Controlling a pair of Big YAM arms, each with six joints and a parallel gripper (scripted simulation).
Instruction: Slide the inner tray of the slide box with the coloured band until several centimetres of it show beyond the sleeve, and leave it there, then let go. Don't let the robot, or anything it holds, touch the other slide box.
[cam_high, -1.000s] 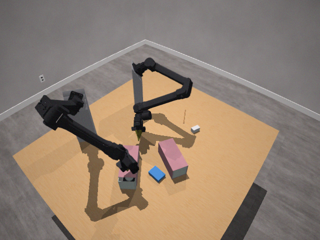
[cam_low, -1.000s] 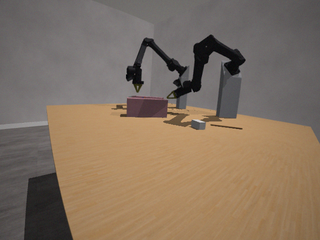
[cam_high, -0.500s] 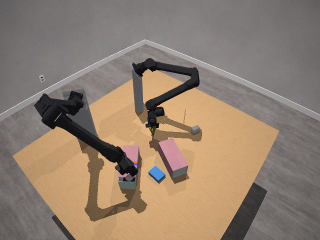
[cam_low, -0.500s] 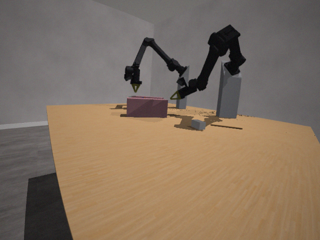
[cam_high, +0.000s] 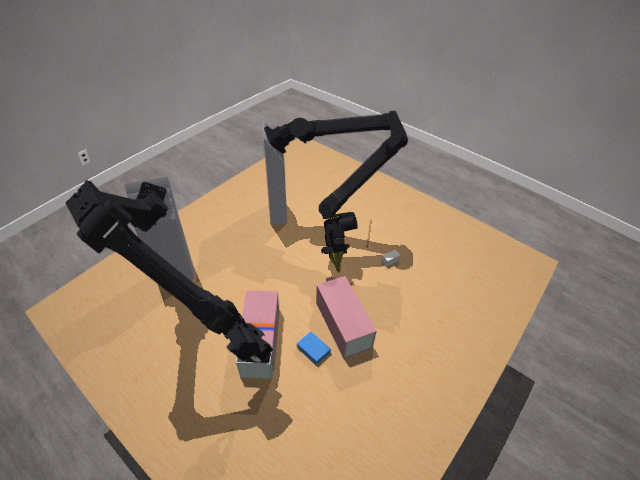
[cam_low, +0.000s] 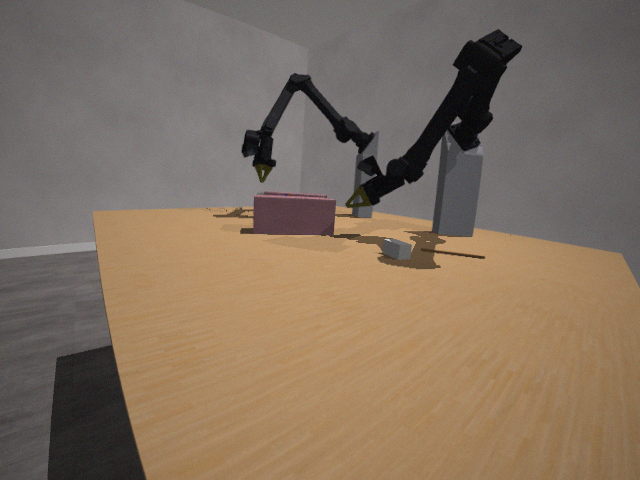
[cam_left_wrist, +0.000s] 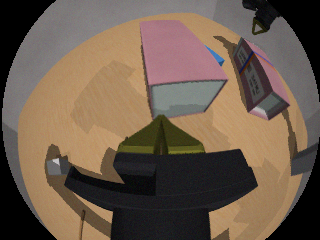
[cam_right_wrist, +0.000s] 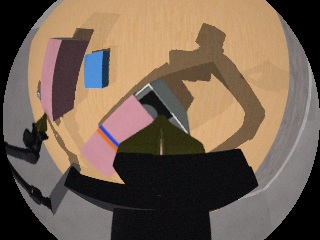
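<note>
Top view: camera high above the tabletop (cam_high: 439, 310) (cam_low: 361, 335) (cam_left_wrist: 100, 65) (cam_right_wrist: 150, 30), looking steeply down, set well back; both arms and both slide boxes in frame. Exterior view: camera low, just over one side of the tabletop, facing across it nearly level. Shared by these two: both arms, a small grey block (cam_high: 391, 258) (cam_low: 397, 249) (cam_left_wrist: 56, 166). Wrist views: close-range, wide round fields, each looking past its own tool; both take in both boxes and a blue block (cam_high: 313, 348) (cam_left_wrist: 215, 55) (cam_right_wrist: 96, 70).
</note>
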